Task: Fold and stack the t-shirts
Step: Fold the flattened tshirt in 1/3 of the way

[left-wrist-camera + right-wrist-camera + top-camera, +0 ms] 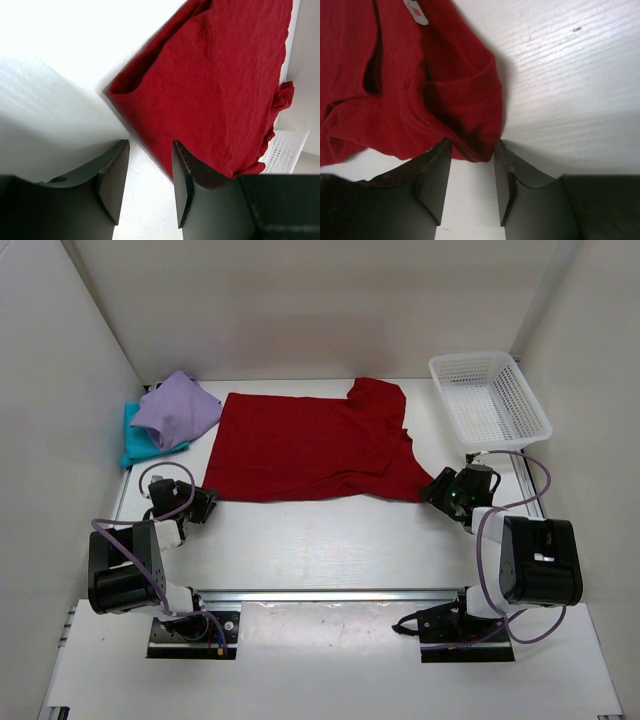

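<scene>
The dark red t-shirt lies spread flat in the middle of the table, its collar and sleeves bunched toward the right. A lavender t-shirt sits crumpled on a teal t-shirt at the back left. My left gripper is low by the red shirt's near left corner. It stands open over bare table, its right finger beside the hem. My right gripper is at the near right corner, open, with the red sleeve fold just ahead of its tips.
A white mesh basket stands at the back right, beside the right wall. White walls close in the table on the left, back and right. A metal rail runs along the near edge between the arm bases.
</scene>
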You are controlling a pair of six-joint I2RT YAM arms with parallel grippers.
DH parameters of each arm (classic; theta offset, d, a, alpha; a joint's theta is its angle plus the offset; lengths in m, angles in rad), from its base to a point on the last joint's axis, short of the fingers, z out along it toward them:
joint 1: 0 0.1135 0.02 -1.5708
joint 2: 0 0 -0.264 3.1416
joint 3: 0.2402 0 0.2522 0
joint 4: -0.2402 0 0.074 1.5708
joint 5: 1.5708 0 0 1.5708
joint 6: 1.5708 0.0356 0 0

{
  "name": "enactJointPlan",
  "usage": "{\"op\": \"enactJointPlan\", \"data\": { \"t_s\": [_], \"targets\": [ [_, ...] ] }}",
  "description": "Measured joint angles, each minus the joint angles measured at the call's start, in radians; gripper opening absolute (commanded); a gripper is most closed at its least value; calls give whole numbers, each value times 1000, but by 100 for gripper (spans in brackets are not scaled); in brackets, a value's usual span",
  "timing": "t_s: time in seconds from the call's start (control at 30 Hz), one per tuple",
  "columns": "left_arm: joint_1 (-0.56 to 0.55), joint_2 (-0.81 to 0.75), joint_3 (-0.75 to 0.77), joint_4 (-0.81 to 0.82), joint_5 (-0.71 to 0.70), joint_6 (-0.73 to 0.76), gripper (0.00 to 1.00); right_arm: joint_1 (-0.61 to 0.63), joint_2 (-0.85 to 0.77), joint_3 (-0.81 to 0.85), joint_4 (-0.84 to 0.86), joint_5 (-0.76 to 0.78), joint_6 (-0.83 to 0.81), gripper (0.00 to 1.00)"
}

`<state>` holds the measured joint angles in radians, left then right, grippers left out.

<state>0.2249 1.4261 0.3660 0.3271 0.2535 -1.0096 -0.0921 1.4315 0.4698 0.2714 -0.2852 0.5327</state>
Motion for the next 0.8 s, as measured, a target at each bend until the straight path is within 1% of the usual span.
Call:
{"op": "enactJointPlan", "data": {
  "t_s": [0.13, 0.17, 0.23, 0.3, 0.33, 0.4, 0.43, 0.47, 0.53, 0.57, 0.63, 0.8],
  "targets": [
    [-8, 42, 5, 55, -2, -21, 48, 1, 27, 16, 12, 0, 6, 31],
    [-10, 58, 10, 73, 2, -25, 46, 1, 31, 17, 14, 3, 6, 29],
    [-11, 87, 18, 103, 4, -33, 43, 2, 33, 18, 14, 7, 6, 22],
    [-10, 105, 25, 117, 5, -38, 39, 2, 36, 18, 13, 10, 11, 20],
    [-8, 109, 29, 117, 5, -37, 37, 2, 38, 18, 13, 10, 13, 17],
    [-4, 122, 36, 117, 5, -33, 31, 1, 41, 19, 13, 10, 14, 13],
    [-3, 129, 42, 116, 5, -30, 29, -1, 41, 19, 13, 10, 17, 12],
    [-3, 137, 49, 114, 4, -27, 23, -2, 41, 19, 14, 10, 18, 11],
    [0, 158, 71, 101, 0, -16, 4, -4, 41, 19, 14, 8, 19, 7],
    [1, 167, 81, 95, -2, -16, 0, -6, 41, 19, 14, 6, 18, 4],
    [2, 172, 97, 84, -5, -7, 0, -9, 41, 24, 13, 3, 18, 0],
    [-1, 156, 106, 45, -13, 13, 0, -6, 18, 32, -7, 4, 16, 0]
  ]
}}
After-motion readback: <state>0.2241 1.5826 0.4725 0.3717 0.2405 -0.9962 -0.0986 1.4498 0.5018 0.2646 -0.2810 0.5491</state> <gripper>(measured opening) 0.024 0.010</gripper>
